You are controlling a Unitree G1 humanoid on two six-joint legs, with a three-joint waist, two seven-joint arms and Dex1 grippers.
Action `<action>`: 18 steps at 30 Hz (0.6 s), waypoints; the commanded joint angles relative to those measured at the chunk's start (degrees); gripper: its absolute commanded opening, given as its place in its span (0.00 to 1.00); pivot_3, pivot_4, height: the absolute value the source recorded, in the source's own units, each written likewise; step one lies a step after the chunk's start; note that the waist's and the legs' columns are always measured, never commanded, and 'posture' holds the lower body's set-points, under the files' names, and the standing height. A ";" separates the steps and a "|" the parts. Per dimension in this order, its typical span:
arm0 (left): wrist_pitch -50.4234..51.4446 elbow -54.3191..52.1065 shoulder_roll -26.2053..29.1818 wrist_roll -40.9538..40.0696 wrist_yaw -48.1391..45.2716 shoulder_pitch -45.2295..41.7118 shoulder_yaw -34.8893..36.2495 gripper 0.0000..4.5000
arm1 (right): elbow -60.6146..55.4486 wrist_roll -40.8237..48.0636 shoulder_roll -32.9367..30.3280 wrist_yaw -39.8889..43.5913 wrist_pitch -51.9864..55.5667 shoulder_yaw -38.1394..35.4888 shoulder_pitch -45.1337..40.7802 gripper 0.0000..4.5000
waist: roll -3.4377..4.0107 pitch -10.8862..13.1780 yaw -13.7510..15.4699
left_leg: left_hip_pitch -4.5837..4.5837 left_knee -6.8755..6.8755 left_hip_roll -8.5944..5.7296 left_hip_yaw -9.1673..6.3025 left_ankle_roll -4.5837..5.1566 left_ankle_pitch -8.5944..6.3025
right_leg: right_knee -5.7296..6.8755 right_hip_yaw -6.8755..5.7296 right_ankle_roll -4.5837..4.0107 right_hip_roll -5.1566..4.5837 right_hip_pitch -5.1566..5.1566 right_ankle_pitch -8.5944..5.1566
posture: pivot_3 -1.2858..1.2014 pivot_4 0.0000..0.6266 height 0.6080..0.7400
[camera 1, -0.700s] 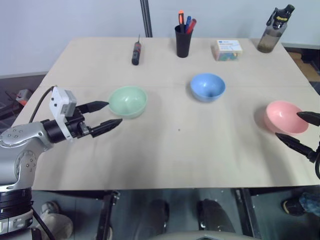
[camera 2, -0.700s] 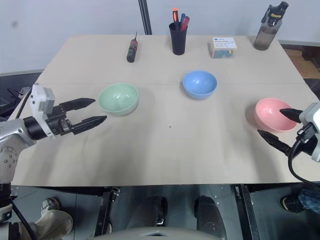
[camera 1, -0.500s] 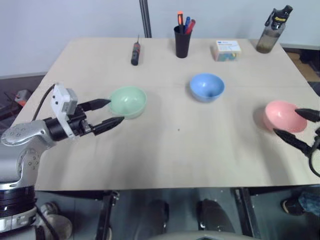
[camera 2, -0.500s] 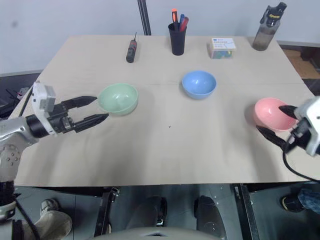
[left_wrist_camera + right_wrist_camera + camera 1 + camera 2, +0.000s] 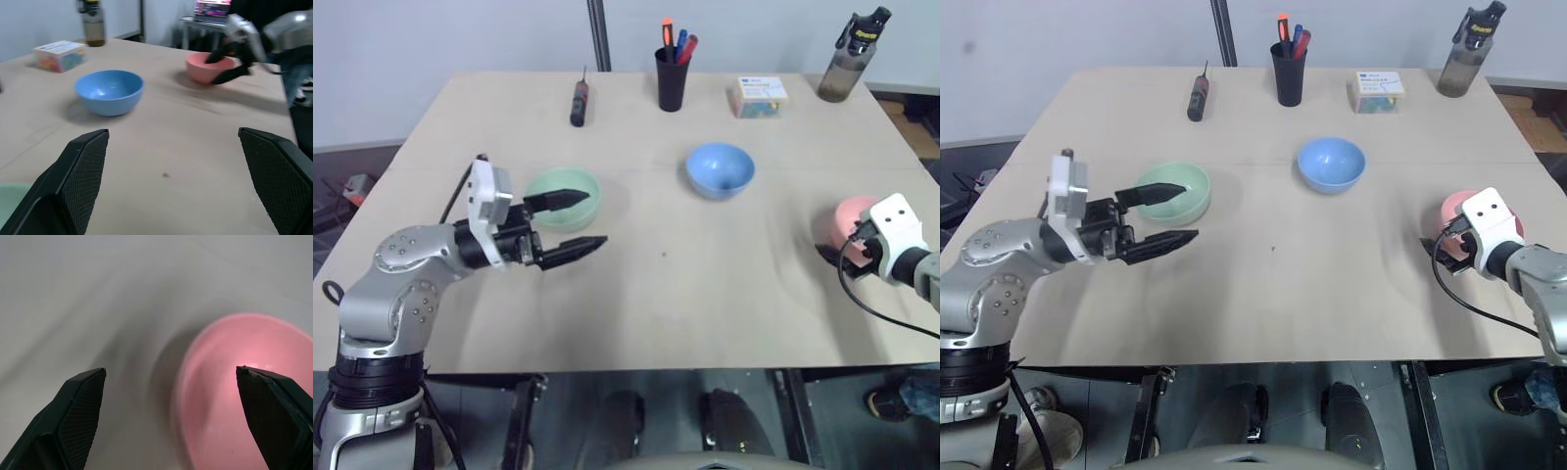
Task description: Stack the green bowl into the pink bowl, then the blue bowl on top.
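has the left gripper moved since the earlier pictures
Yes: the left gripper moved rightward; one finger now reaches over the small pale mint-green plastic bowl.

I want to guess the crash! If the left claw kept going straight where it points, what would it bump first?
Probably nothing close: the left claw points across bare table, passing in front of the blue bowl.

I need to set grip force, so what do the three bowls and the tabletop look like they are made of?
The green bowl, blue bowl and pink bowl look like smooth plain plastic: uniform pastel colour, thin rims, a soft sheen inside. The table looks like matte light wood or laminate, with a faint seam across it; which one I cannot tell.
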 commanded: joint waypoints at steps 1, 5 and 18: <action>-0.73 -2.67 -0.47 -2.05 -0.89 -0.77 0.15 1.00 | 2.97 -1.77 0.63 -0.43 -0.82 1.07 -3.29 0.71 | 0.01 0.00 -0.04 | 0.00 0.00 0.00 0.01 0.00 0.00 | 0.01 0.02 0.00 0.00 0.00 0.00 | 0.52 0.24 1.00; -0.37 -3.04 -0.75 -2.83 -0.78 -0.99 0.40 1.00 | 4.70 -2.88 0.86 -0.16 -1.52 1.61 -4.37 0.33 | 0.01 0.01 -0.04 | 0.00 0.00 0.00 0.01 0.05 -0.03 | 0.01 0.02 0.00 0.00 -0.02 0.00 | 0.52 0.24 1.00; -1.30 -1.87 -1.56 -2.65 -0.19 0.70 1.74 1.00 | -18.64 7.71 2.22 12.61 0.32 7.77 -2.69 0.01 | 0.07 0.04 -0.43 | -0.01 -0.01 0.12 0.01 0.22 -0.13 | 0.03 0.04 0.00 0.10 -0.07 0.00 | 0.52 0.24 1.00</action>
